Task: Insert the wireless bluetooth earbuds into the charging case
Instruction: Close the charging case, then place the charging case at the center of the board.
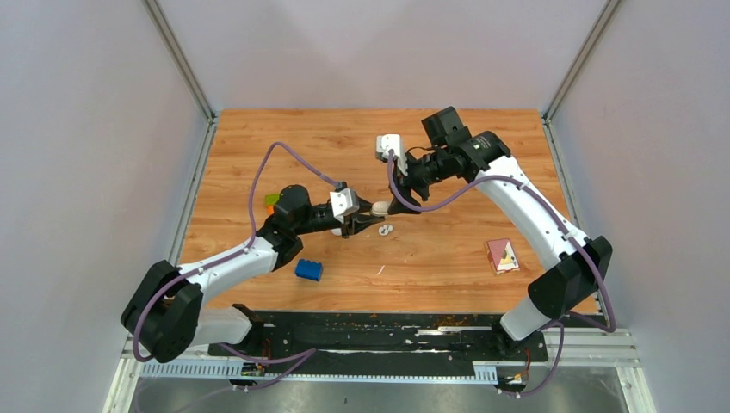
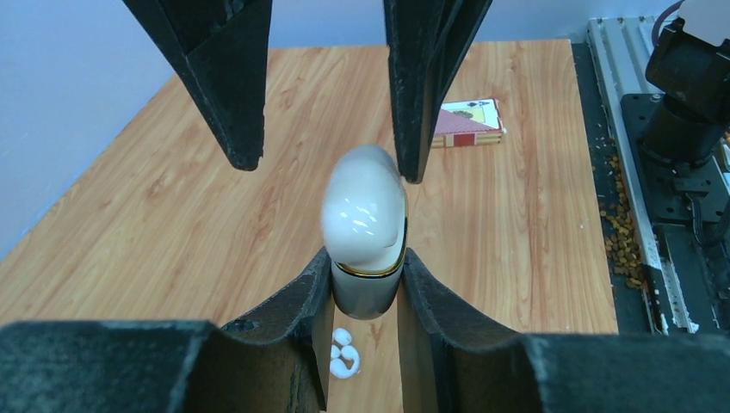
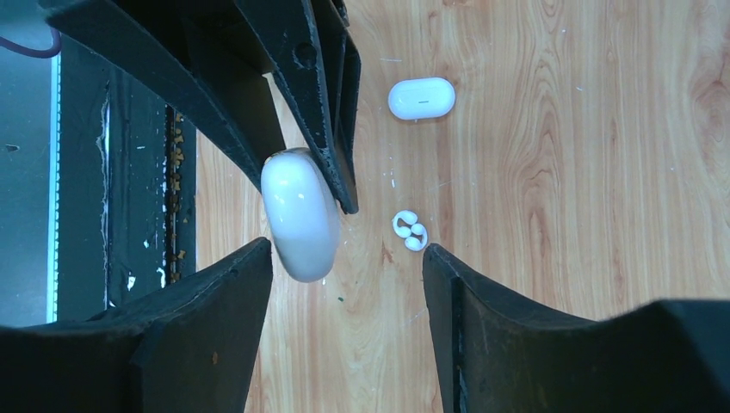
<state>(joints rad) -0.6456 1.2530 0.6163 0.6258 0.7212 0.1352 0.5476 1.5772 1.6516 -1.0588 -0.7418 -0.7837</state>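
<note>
1. Charging case: white, glossy and pill-shaped, with a thin gold band around it just past the holding fingertips; the part beyond the band sits slightly askew, and whether the lid is open cannot be told.
2. Left gripper: clamped on the lower part of the charging case, one finger on each side; the case is held above the tabletop, near its centre.
3. Right gripper: jaws apart, set either side of the free end of the case; one finger is just beside the case, but contact cannot be confirmed.
4. Wireless bluetooth earbuds: tiny curled white pieces lying together in one cluster on the tabletop; in the top view they are at about 5 o'clock from the held case, outside it.
5. Second white case: closed, lying flat on the tabletop near the earbuds; seen whole only in the right wrist view.
6. Other items, taken from the earbuds in the top view: blue toy brick at 8 o'clock; green and orange block at roughly 9 o'clock, partly behind the left arm; small card box at roughly 3 o'clock, well apart.
7. Surface: orange-brown wood grain with small white specks; a black base plate runs along the near edge, strewn with brown crumbs.
8. Room: plain pale grey walls on three sides; metal posts in the far corners.
</note>
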